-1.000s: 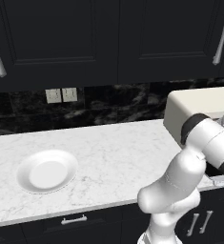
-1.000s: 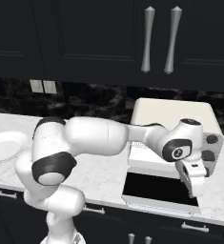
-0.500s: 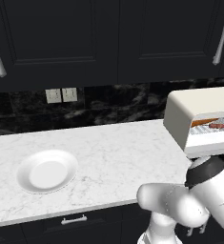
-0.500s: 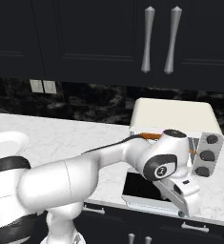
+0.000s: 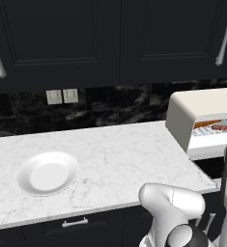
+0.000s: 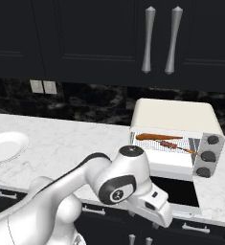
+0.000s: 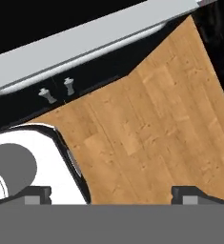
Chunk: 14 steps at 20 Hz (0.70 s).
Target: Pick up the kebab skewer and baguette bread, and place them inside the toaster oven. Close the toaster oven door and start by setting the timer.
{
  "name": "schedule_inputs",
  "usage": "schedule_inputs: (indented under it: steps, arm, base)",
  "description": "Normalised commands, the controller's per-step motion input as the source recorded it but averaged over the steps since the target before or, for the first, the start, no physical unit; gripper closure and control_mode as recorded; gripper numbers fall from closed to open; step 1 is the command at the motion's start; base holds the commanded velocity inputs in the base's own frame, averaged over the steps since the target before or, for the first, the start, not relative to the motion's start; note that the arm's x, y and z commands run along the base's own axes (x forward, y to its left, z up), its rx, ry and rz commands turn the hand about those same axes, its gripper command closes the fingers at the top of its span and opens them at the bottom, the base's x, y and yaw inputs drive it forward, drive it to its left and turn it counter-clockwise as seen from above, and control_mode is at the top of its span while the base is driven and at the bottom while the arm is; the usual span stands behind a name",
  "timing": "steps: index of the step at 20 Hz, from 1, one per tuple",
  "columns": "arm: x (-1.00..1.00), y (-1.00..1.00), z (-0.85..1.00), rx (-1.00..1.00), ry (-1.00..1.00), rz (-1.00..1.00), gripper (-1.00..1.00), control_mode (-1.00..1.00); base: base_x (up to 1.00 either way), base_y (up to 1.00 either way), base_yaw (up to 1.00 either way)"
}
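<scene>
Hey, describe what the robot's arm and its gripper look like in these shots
The arm is glossy white with rounded, bulbous segments and dark grey-black joint bands; one joint cap carries a small pale round mark. No loose cables show. The gripper has two small dark, blocky finger tips.

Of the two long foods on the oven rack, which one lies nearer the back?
The plain orange-brown baguette loaf; the thin kebab skewer with meat chunks lies in front.

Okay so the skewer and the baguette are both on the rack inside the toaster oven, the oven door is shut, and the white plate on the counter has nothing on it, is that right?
Not quite: the toaster oven door is open, folded down flat in front of the toaster oven, as the right base view shows. The rest holds: the kebab skewer and baguette bread lie on the rack inside, and the white plate on the counter is bare.
</scene>
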Motion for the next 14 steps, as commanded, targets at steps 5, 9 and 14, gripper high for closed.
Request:
schedule_inputs:
  steps: [5, 9, 14]
  arm:
    - [-0.03, 0.24, -0.14, 0.09, 0.01, 0.49, -1.00, -1.00]
    - [0.06, 0.05, -0.28, 0.09, 0.03, 0.43, -1.00, -1.00]
    - [0.60, 0.01, -0.16, 0.08, 0.00, 0.10, -1.00, -1.00]
  base:
    - [0.00, 0.00, 0.00]
    - [0.00, 0.00, 0.00]
    - [0.00, 0.00, 0.00]
